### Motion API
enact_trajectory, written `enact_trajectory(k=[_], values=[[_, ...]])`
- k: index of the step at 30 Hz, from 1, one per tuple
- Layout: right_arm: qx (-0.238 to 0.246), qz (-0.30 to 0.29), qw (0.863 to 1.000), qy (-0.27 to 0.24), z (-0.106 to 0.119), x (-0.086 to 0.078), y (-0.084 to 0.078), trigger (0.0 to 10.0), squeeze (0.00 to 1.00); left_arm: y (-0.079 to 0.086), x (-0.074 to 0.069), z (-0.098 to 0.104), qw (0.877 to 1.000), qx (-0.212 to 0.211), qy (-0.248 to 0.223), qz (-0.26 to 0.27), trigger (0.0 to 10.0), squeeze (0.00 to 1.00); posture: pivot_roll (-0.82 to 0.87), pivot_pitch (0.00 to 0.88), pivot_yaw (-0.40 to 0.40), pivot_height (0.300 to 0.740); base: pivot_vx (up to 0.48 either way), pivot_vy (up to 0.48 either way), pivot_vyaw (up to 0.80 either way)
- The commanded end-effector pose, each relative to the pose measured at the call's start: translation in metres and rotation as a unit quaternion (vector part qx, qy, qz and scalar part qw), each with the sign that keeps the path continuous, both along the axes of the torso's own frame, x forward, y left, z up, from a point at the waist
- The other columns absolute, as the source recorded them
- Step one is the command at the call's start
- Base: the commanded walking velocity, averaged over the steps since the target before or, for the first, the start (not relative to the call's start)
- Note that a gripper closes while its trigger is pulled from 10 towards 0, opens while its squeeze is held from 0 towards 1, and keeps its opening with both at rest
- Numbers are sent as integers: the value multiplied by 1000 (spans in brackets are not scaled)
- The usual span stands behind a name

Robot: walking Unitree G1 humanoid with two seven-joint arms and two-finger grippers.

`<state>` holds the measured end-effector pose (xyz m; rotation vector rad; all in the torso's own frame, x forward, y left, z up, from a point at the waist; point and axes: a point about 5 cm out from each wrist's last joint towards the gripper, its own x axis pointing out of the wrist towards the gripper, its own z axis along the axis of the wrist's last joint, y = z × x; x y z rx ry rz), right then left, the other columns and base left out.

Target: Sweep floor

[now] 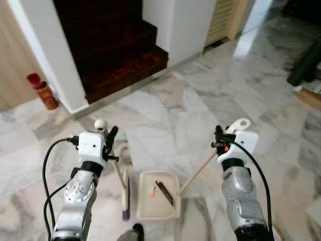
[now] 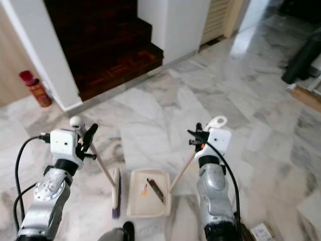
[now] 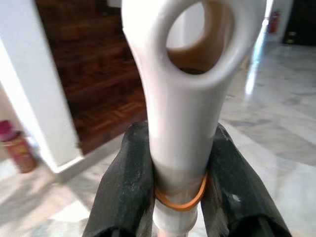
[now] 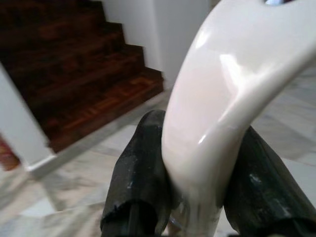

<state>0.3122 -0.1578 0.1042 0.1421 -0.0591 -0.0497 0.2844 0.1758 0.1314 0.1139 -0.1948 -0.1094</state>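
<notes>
The left tool [image 1: 107, 142] is clenched on the broom [image 1: 124, 193] handle's ringed top end; the brush head rests on the marble floor [image 1: 190, 105] at 6 o'clock. The right tool [image 1: 219, 140] is clamped on the dustpan [image 1: 158, 203] handle. The dustpan lies just beside the brush, at its 3 o'clock, with orange and dark scraps [image 1: 152, 191] inside. Dark stairs [image 1: 120, 55] rise at 11 o'clock; a red canister [image 1: 42, 91] stands at 10 o'clock by the white wall [image 1: 50, 55].

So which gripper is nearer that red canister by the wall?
Left. The left gripper, shut on the broom handle, is on the red canister's side of the scene. The right gripper, holding the dustpan handle, is across the floor, farther away.
</notes>
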Motion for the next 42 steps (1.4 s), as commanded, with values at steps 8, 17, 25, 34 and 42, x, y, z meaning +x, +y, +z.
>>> enact_trajectory(k=[8, 17, 25, 34, 42], values=[[19, 0, 1000, -16, 8, 1, -1, 10000, 0, 0, -1, 7, 1000, -1, -14, 1, 10000, 0, 125, 141, -38, 740, 0, 251, 0], [15, 5, 1000, -14, 8, 1, 0, 10000, 0, -1, -1, 7, 1000, -1, -14, 1, 10000, 0, 126, 141, -38, 740, 0, 248, 0], [13, 7, 1000, -14, 9, 2, 1, 10000, 0, -2, -1, 7, 1000, -3, -14, 0, 10000, 0, 126, 137, -41, 740, 0, 242, 0], [18, 8, 1000, -14, 9, 3, 1, 10000, 0, -1, 0, 7, 1000, -3, -15, 1, 10000, 0, 127, 123, -40, 740, 0, 107, 0], [20, 8, 1000, -13, 8, 2, 2, 10000, 0, -2, 0, 7, 1000, -4, -14, -2, 10000, 0, 126, 123, -38, 740, 0, 94, 0]])
